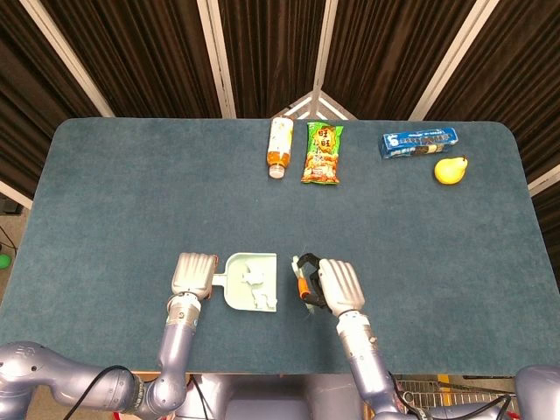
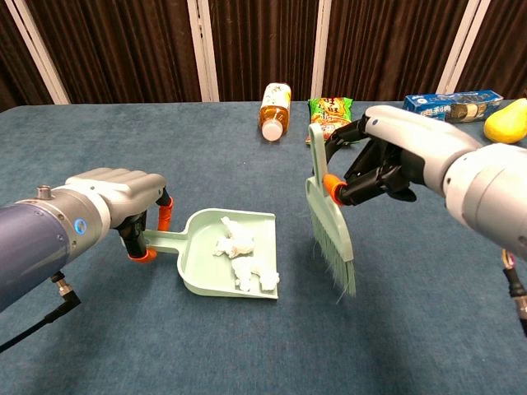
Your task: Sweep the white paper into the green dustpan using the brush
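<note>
On the blue tabletop (image 1: 105, 201), the left hand (image 2: 115, 197) grips the green dustpan (image 2: 202, 271) holding white paper (image 2: 243, 263); the right hand (image 2: 387, 160) holds the brush (image 2: 329, 226) beside it; bottle (image 1: 279, 147), snack packet (image 1: 322, 153), biscuit box (image 1: 420, 142) and pear (image 1: 451, 170) line the far edge

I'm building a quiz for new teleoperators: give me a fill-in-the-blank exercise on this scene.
1. The white paper lies inside the green ____.
2. The right hand holds the ____.
3. The left hand grips the dustpan's ____.
4. Beside the cookie box lies a yellow ____.

Missing words: dustpan; brush; handle; pear
</note>
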{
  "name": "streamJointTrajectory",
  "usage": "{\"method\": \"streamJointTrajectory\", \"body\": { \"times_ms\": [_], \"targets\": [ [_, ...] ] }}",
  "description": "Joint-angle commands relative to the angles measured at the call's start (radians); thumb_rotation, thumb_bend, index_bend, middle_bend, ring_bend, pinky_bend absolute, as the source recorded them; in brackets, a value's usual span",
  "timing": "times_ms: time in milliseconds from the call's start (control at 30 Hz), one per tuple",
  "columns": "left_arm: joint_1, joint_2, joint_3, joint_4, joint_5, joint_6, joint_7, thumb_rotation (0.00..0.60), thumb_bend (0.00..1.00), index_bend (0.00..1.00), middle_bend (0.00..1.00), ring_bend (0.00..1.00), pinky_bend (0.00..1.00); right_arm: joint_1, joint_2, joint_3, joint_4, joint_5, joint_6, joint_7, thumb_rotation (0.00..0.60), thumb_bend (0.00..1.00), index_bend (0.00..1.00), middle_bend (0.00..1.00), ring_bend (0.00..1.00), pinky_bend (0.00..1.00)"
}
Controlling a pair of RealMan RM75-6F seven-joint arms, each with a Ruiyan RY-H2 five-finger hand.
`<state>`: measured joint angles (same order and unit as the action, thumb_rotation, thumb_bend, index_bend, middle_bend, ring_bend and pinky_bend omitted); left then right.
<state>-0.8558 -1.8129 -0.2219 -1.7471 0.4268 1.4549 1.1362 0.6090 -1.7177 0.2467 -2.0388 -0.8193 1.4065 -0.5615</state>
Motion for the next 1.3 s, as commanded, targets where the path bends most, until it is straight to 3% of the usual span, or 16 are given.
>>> {"method": "streamJointTrajectory", "body": {
  "times_ms": [33, 267, 600, 1033, 1300],
  "targets": [
    [0.001, -0.003, 0.002, 0.000, 0.000, 0.002, 0.000, 0.600, 0.58, 0.69, 1.00, 1.00, 1.00, -0.001, -0.020, -0.003, 0.000, 0.008, 0.001, 0.003, 0.600, 0.54, 0.95, 0.93, 0.98, 0.91],
    [0.006, -0.006, 0.006, -0.002, 0.003, 0.005, -0.004, 0.600, 0.58, 0.69, 1.00, 1.00, 1.00, -0.004, -0.074, -0.006, 0.014, 0.025, 0.009, 0.011, 0.600, 0.55, 0.95, 0.93, 0.98, 0.91],
    [0.006, -0.010, 0.006, 0.000, 0.008, 0.000, -0.006, 0.600, 0.58, 0.69, 1.00, 1.00, 1.00, 0.000, -0.140, 0.043, 0.014, 0.093, 0.001, 0.038, 0.600, 0.55, 0.95, 0.93, 0.98, 0.91],
    [0.005, -0.016, 0.004, 0.008, 0.010, -0.003, -0.004, 0.600, 0.58, 0.69, 1.00, 1.00, 1.00, 0.055, -0.235, 0.193, -0.055, 0.274, 0.020, 0.032, 0.600, 0.55, 0.95, 0.93, 0.98, 0.91],
    [0.008, -0.014, 0.003, 0.005, 0.012, -0.002, -0.006, 0.600, 0.58, 0.69, 1.00, 1.00, 1.00, 0.065, -0.241, 0.291, -0.105, 0.421, 0.031, 0.065, 0.600, 0.55, 0.95, 0.93, 0.98, 0.91]
  ]
}}
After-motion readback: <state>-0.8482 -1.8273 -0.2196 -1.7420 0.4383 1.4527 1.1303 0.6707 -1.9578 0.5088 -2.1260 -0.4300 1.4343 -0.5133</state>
